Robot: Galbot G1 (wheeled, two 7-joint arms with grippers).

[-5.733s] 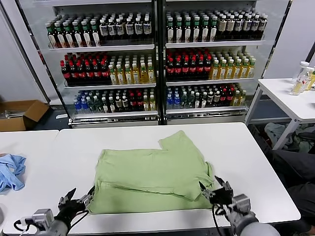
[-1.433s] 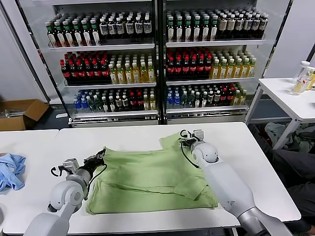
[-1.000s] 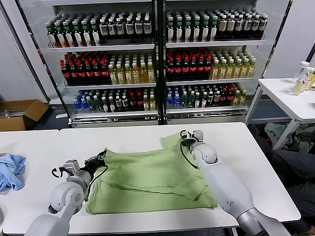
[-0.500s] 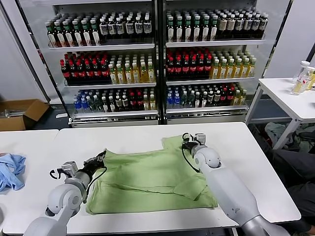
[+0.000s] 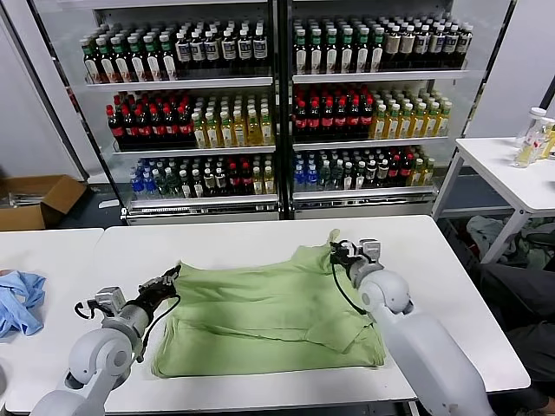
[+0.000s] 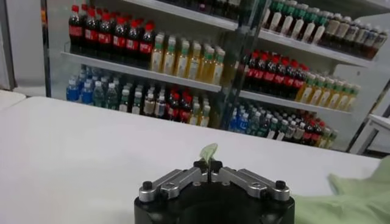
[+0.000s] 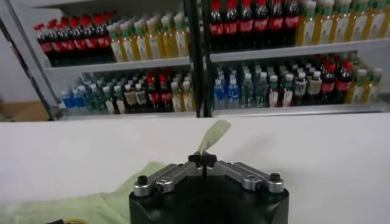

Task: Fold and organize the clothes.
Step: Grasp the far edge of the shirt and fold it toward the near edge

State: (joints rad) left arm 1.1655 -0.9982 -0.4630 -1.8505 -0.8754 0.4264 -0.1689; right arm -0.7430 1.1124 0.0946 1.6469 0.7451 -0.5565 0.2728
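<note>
The light green polo shirt (image 5: pixel 269 312) lies partly folded on the white table (image 5: pixel 243 247). My left gripper (image 5: pixel 172 276) is shut on the shirt's far left corner; a pinched green tip (image 6: pixel 209 152) sticks out between its jaws (image 6: pixel 208 169). My right gripper (image 5: pixel 336 251) is shut on the shirt's far right corner, where a green flap (image 7: pixel 214 135) rises from the closed jaws (image 7: pixel 205 161). Both grippers hold the far edge just above the table. The collar, buttons and chest graphic are hidden.
A light blue garment (image 5: pixel 19 303) lies at the left on a neighbouring table. Drink coolers (image 5: pixel 277 113) full of bottles stand behind the table. A second white table (image 5: pixel 512 173) with bottles is at the right. A cardboard box (image 5: pixel 35 201) sits on the floor at the left.
Both grippers, holding the shirt's far corners, have reached out away from me. The right sleeve flap at the far right is now gripped, and the far edge lies about where it was.
</note>
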